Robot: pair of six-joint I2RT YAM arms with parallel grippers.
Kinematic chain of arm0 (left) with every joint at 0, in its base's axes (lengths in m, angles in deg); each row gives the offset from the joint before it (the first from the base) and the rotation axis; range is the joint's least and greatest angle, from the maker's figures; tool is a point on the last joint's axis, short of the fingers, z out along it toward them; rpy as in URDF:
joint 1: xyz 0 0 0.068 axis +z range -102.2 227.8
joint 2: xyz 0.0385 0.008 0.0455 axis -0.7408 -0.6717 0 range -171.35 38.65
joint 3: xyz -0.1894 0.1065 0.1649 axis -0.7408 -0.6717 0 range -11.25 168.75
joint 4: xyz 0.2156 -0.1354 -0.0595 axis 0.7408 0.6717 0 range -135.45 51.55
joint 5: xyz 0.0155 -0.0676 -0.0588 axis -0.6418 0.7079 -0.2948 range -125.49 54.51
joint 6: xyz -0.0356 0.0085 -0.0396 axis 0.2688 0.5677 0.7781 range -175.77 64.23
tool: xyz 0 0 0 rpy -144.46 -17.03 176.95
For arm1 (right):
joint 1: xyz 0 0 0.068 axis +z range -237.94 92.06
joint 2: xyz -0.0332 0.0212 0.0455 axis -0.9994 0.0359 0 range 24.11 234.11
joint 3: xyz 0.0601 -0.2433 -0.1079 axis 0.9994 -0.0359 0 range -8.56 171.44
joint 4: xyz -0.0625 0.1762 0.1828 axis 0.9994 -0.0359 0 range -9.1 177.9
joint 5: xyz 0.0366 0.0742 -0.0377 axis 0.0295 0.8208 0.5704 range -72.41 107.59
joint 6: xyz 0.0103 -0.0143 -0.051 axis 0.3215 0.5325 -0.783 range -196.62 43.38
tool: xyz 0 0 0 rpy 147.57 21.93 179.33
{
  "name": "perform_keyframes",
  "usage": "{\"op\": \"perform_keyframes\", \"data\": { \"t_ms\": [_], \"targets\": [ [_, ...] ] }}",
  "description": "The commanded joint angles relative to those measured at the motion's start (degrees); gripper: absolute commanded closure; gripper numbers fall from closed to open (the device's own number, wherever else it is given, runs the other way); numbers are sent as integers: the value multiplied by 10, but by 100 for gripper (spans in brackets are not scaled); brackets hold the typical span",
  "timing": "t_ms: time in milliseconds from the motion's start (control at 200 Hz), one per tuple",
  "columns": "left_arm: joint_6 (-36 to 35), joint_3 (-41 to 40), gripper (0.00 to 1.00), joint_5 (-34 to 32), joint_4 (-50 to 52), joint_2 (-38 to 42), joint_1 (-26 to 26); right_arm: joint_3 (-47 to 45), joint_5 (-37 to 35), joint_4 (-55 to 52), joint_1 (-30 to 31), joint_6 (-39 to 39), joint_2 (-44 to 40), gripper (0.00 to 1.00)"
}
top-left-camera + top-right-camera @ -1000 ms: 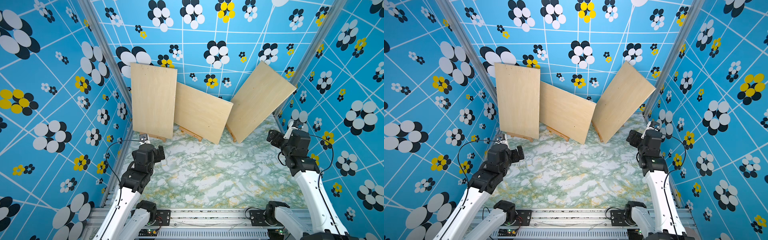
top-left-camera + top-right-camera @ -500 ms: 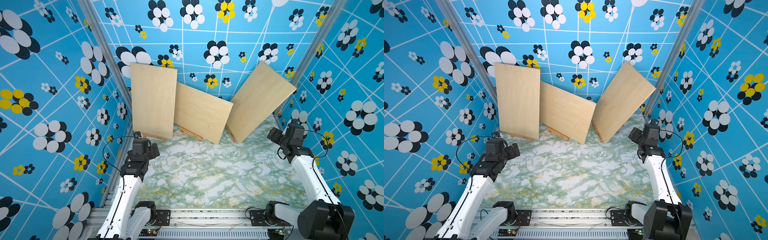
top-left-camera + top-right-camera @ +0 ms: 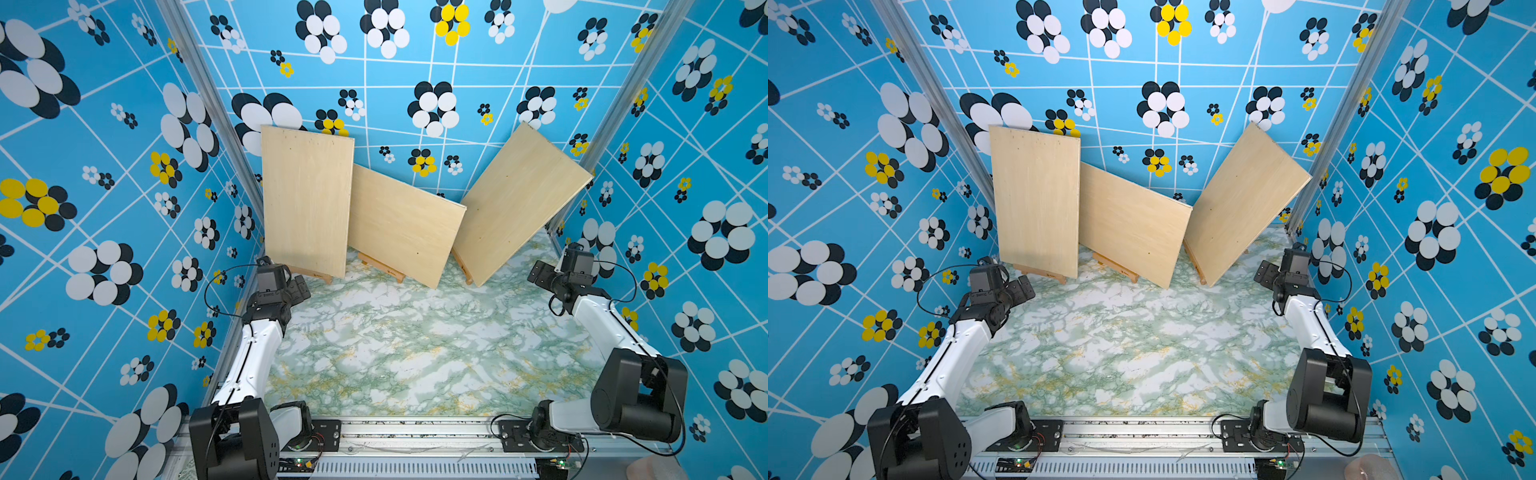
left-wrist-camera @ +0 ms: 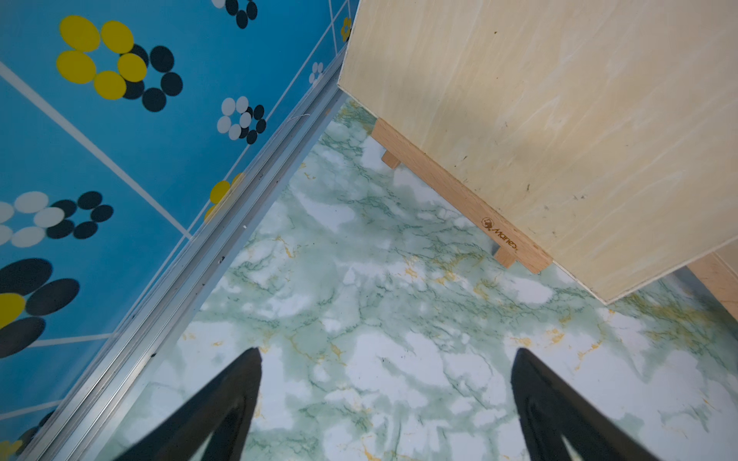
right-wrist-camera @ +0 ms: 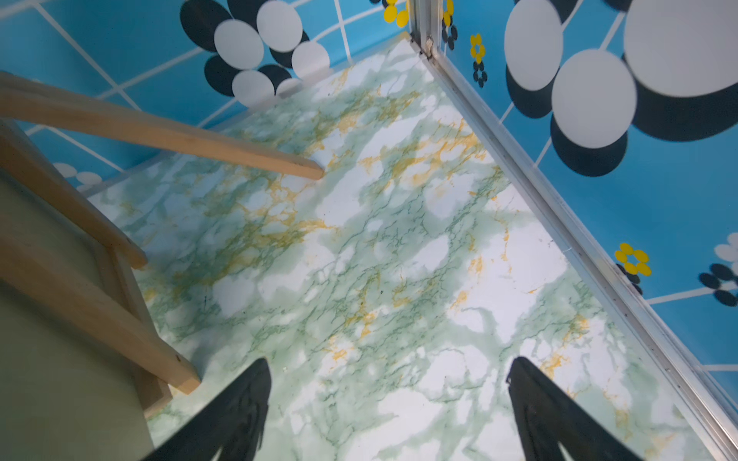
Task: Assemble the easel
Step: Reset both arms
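Plywood is filling the back of the scene in both top views: three pale rectangular plywood boards are leaning there on the green-and-white marbled tabletop [image 3: 415, 345]. The left board [image 3: 307, 208] is standing upright, the middle board [image 3: 403, 224] is tilting, and the right board [image 3: 515, 203] is tilting the other way. The small light wooden left easel [image 3: 313, 275] is showing under its board. The black left gripper [image 3: 301, 286] is hovering just beside that easel, and the black right gripper [image 3: 538, 272] is hovering near the right board's lower edge. In the left wrist view, the left gripper [image 4: 386, 353] is spreading its jaws wide over bare tabletop, holding nothing, facing the left easel [image 4: 459, 191]. In the right wrist view, the right gripper [image 5: 387, 365] is likewise gaping wide and empty, with the right easel [image 5: 199, 139] standing beside it.
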Motion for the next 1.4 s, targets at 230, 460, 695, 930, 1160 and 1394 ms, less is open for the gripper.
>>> {"op": "perform_keyframes", "data": {
  "t_ms": [230, 460, 695, 930, 1160, 1394],
  "targets": [
    [-5, -17, 1, 22, -95, -85, 8, -80, 50, 159, -3, -46, 69, 5],
    [-25, -52, 1, 21, -179, -106, 9, -106, 45, 210, -3, -62, 89, 5],
    [-36, -73, 1, 26, -242, -133, 9, -100, 48, 205, -2, -65, 99, 5],
    [-37, -100, 1, 39, -304, -145, 9, -124, 47, 231, -2, -47, 81, 5],
    [-61, -125, 1, 72, -371, -152, 7, -156, 39, 270, 3, -42, 60, 5],
    [-86, -140, 1, 73, -397, -148, -21, -182, 37, 304, 8, -41, 42, 5]
  ]
}}
